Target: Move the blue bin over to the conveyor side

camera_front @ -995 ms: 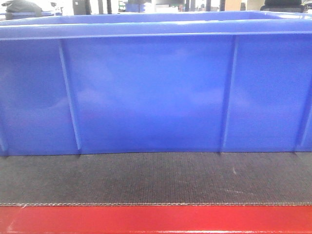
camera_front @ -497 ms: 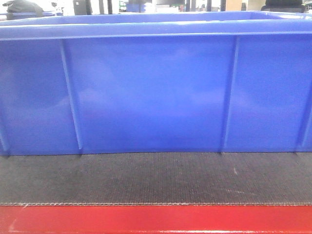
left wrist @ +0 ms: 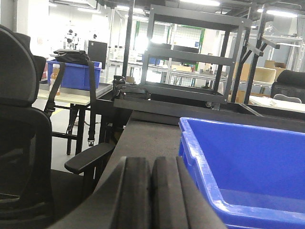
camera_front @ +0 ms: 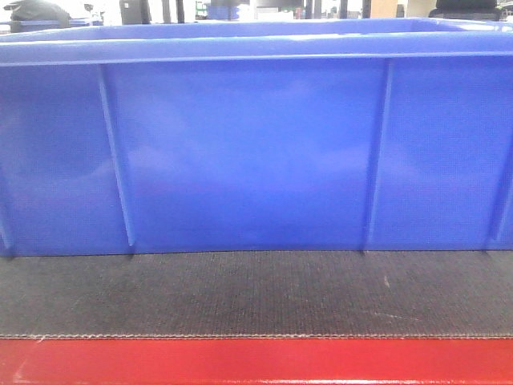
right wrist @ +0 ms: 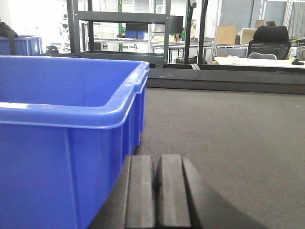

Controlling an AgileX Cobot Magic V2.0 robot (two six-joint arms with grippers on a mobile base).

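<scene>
Blue bin [camera_front: 256, 152] flanked by both grippers: left gripper [left wrist: 151, 191] fingers pressed together, empty, just outside bin's left wall; right gripper [right wrist: 156, 191] likewise closed, empty, beside right wall. Bin sat flat on conveyor [camera_front: 256, 293], near red frame edge [camera_front: 256, 361]. Judged: placement largely done; retreat left.

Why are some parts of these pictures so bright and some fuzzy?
Front view: the blue bin fills the frame with soft pale reflections on its glossy wall, and the room behind is washed out white. Left wrist view: bright windows glare at top left, and the closed left claw looks dark and blurred. Right wrist view: the bin's rim shines; the right claw is fuzzy.
</scene>
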